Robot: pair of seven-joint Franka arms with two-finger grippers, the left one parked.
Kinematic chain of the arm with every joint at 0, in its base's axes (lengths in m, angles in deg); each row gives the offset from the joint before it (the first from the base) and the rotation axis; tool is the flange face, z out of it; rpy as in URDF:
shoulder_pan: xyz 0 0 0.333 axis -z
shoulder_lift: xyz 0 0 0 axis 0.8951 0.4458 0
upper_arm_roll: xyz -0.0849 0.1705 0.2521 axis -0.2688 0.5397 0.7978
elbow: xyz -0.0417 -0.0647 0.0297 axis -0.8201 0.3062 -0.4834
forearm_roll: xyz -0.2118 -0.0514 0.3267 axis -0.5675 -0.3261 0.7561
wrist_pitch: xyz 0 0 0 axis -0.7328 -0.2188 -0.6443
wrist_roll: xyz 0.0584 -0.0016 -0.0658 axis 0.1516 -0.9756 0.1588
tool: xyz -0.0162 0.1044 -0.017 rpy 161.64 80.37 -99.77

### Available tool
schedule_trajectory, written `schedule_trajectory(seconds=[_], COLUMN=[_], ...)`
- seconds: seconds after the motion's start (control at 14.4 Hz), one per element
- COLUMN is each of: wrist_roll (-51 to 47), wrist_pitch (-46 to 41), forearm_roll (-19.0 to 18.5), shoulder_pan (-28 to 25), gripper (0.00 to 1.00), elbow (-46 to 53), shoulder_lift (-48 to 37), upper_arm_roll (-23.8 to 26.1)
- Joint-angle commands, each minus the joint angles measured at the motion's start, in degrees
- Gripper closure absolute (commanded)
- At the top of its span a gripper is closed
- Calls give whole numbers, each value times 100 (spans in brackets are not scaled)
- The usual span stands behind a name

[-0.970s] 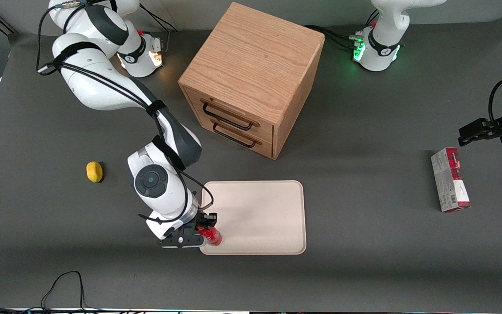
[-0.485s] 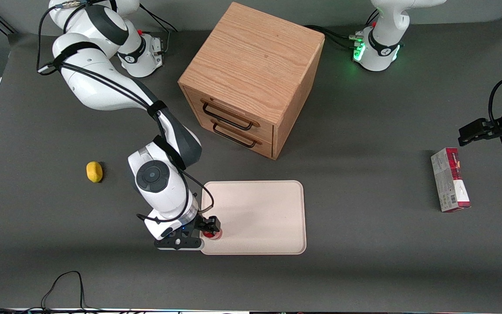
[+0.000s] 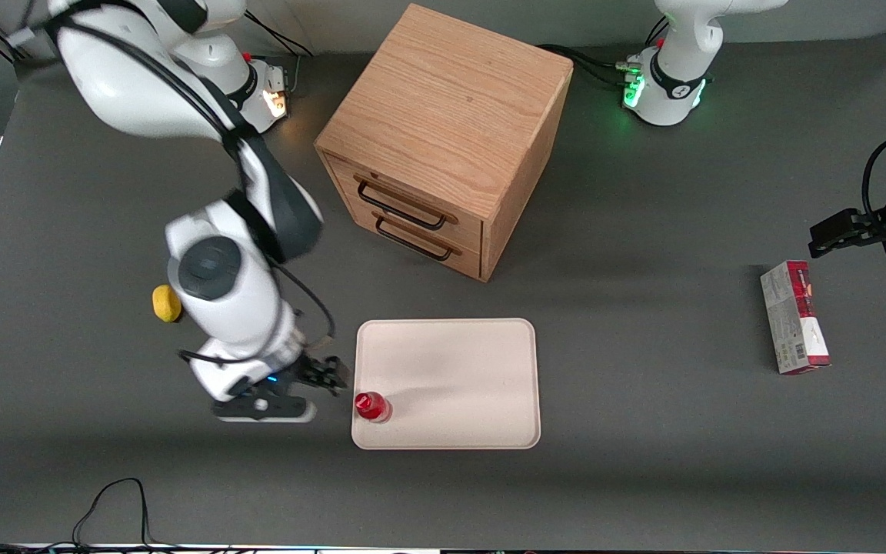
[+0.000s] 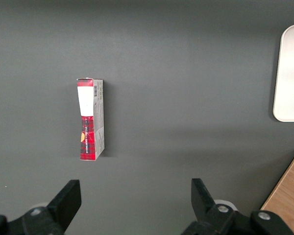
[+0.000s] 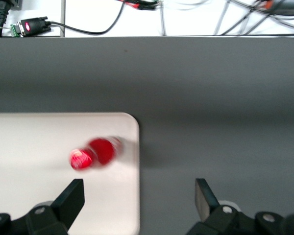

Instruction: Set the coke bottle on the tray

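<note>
The small red coke bottle (image 3: 372, 406) stands upright on the cream-white tray (image 3: 458, 377), in the tray's corner nearest the front camera on the working arm's end. It also shows in the right wrist view (image 5: 95, 152), on the tray (image 5: 39, 147) near its rounded corner. My right gripper (image 3: 318, 378) is open and empty. It hovers above the table beside the tray's edge, apart from the bottle. In the wrist view my gripper (image 5: 139, 198) has its jaws wide apart over the tray's edge.
A wooden two-drawer cabinet (image 3: 443, 138) stands farther from the front camera than the tray. A yellow lemon (image 3: 166, 303) lies toward the working arm's end. A red-and-white carton (image 3: 794, 315) lies toward the parked arm's end, also in the left wrist view (image 4: 90, 119).
My gripper let go of the bottle, which now stands upright on the tray. The gripper rose and moved sideways off the tray toward the working arm's end.
</note>
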State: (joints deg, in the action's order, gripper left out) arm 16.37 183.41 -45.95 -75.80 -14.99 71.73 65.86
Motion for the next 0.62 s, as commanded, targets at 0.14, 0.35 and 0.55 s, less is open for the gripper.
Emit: schedule_trajectory(seconds=[0.14,0.35,0.55], wrist_roll=[1824,2373,2505], wrist_pitch=[-827,-1268,-1497], forearm_roll=[1198,1577,1578], shoulder_pan=[454,454,463], gripper=[0,0,0], elbow=[-2532,-3237,-3528], shoulder_lift=[-2723,-3621,-3991], upper_arm_roll=[-981,-1746,-1924])
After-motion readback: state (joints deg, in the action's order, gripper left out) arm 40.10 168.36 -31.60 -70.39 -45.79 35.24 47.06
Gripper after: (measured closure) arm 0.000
